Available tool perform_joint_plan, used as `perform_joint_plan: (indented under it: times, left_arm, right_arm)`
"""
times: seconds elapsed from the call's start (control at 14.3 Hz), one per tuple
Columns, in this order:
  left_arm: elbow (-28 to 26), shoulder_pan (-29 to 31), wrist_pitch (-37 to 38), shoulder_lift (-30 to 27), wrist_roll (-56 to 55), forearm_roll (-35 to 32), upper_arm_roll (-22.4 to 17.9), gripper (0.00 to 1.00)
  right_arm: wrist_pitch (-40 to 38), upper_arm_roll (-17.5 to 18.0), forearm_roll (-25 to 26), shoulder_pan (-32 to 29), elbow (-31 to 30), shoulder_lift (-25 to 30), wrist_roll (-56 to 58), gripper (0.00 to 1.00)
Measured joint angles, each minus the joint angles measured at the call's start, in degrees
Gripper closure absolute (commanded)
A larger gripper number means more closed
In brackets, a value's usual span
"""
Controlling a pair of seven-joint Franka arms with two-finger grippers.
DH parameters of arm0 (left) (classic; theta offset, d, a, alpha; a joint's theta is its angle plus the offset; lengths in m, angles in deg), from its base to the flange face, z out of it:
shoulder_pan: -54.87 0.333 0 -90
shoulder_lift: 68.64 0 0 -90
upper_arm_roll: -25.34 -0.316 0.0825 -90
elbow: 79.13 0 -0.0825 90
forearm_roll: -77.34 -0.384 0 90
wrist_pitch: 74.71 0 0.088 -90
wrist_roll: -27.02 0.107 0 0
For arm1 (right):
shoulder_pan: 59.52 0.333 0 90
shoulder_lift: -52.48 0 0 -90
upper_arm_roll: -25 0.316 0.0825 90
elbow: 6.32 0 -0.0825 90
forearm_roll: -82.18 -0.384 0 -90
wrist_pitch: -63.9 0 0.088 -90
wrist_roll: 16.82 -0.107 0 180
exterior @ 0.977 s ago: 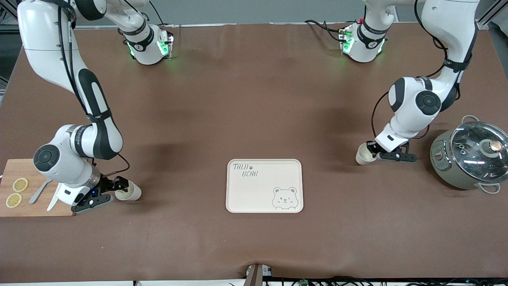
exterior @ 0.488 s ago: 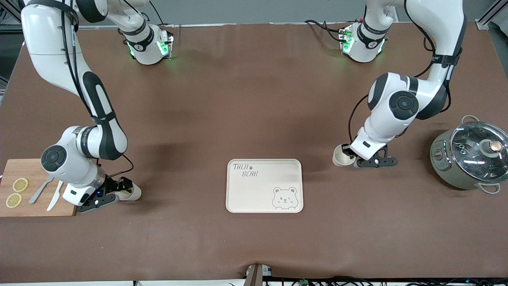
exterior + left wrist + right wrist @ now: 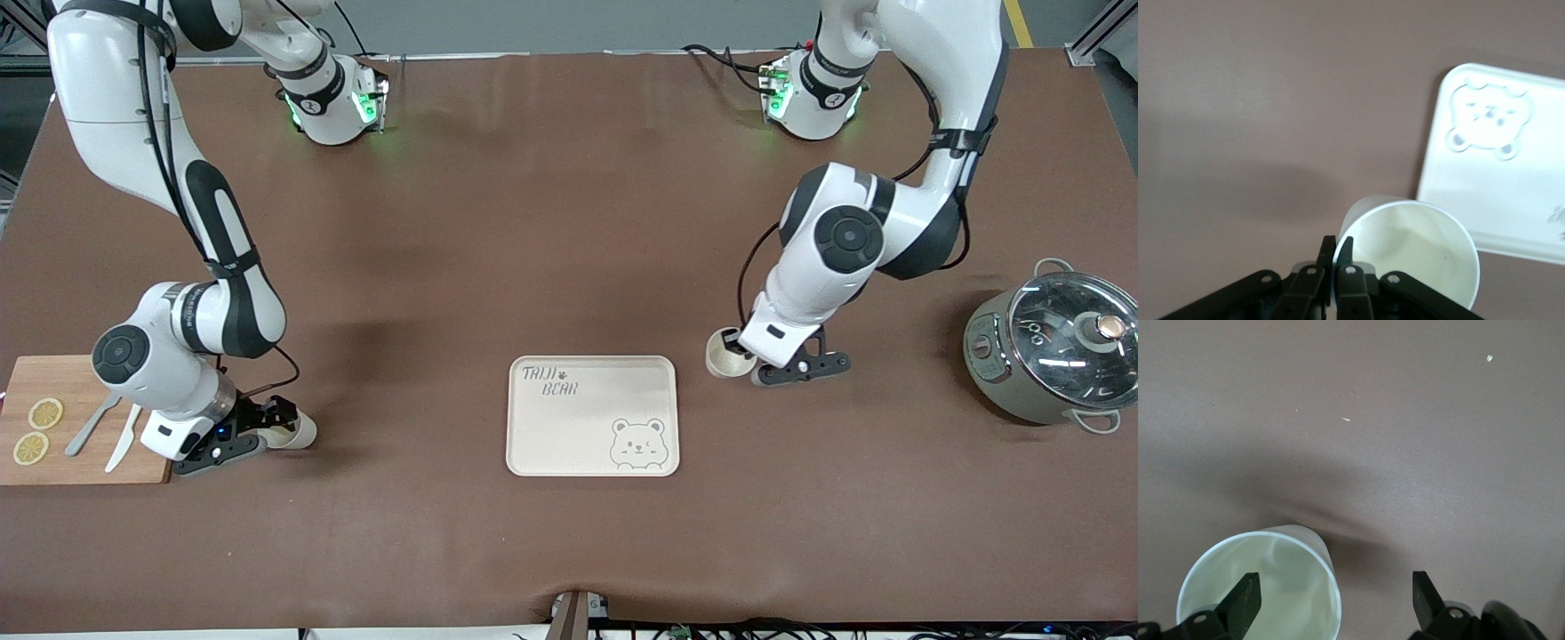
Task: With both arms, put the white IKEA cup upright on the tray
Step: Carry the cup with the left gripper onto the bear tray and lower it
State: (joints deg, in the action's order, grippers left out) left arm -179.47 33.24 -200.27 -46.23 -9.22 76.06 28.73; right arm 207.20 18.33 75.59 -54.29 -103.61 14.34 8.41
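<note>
The cream tray (image 3: 591, 415) with bear drawing lies mid-table and also shows in the left wrist view (image 3: 1511, 193). My left gripper (image 3: 745, 358) (image 3: 1337, 243) is shut on the rim of a white cup (image 3: 722, 357) (image 3: 1418, 243), one finger inside and one outside, beside the tray's corner toward the left arm's end. My right gripper (image 3: 271, 425) (image 3: 1333, 581) is open. One of its fingers is in the mouth of a second white cup (image 3: 298, 431) (image 3: 1265, 587), which lies on its side on the table beside the cutting board.
A wooden cutting board (image 3: 80, 378) with lemon slices, a fork and a knife lies at the right arm's end. A grey-green pot with a glass lid (image 3: 1053, 356) stands at the left arm's end.
My left arm has carried its cup across the table toward the tray. My right gripper shifted slightly onto its cup's mouth, then stayed still.
</note>
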Motion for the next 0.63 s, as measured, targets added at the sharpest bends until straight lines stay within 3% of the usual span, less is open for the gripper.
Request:
perform_joint_plan:
  times: [0.28, 0.63]
  left_arm:
    - [9.3, -3.2, 1.7, 6.5, -6.5, 0.0, 0.0, 1.0]
    - [15.2, -5.0, 1.1, 14.5, -8.3, 0.3, 0.1, 1.0]
  right_arm:
    - [0.0, 0.0, 0.0, 0.0, 0.0, 0.0, 0.0, 0.64]
    - [0.0, 0.1, 0.0, 0.0, 0.0, 0.0, 0.0, 0.99]
